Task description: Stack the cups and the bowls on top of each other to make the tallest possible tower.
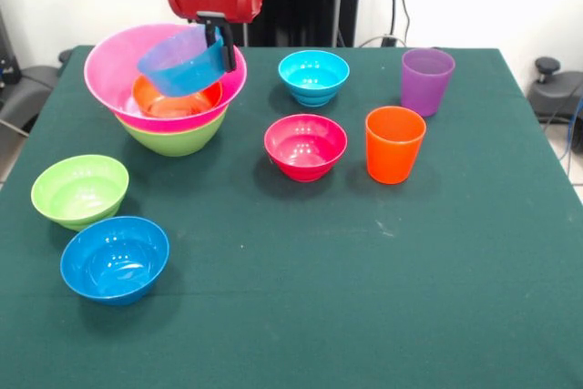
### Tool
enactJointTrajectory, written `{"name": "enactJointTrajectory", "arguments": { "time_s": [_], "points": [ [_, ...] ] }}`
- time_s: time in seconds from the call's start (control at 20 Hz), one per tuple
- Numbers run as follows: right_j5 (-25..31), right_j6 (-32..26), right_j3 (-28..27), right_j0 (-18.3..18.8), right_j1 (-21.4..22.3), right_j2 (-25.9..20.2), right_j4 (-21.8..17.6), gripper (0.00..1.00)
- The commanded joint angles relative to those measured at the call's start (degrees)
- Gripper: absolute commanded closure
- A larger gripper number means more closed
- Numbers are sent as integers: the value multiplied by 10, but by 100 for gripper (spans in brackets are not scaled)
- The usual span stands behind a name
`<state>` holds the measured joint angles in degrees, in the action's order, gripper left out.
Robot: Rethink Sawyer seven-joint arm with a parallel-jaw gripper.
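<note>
- My arm comes down from the top edge, its red wrist above the tower (168,102); my gripper (219,47) hangs over the tower's right part.
- My fingers are clamped on the rim of a blue bowl (179,63), one outside its wall and one inside.
- That bowl hangs tilted, mouth facing up and toward the left, just above the orange bowl (173,102).
- The tower stands at the table's (301,298) far left: lime green bowl (178,138) at the base, huge pink bowl (114,66) in it, orange bowl inside that.
- Loose bowls, all mouth up: one cyan (313,76), one magenta-red (305,145), one lime green (80,190), one blue (115,258).
- Two cups stand upright, mouths up: purple (427,80), orange (394,143).
</note>
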<state>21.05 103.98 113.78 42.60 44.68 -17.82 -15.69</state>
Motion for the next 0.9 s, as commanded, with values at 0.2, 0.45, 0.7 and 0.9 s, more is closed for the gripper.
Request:
{"name": "enactJointTrajectory", "arguments": {
  "time_s": [0.2, 0.45, 0.7, 0.9],
  "points": [
    [-50, -5, 22, 14, -34, -48, -50, 100],
    [-54, -2, 20, 14, -36, -50, -57, 100],
    [-45, -5, 13, 17, -41, -52, -59, 100],
    [-44, -6, 13, 18, -41, -54, -59, 100]
  ]
}}
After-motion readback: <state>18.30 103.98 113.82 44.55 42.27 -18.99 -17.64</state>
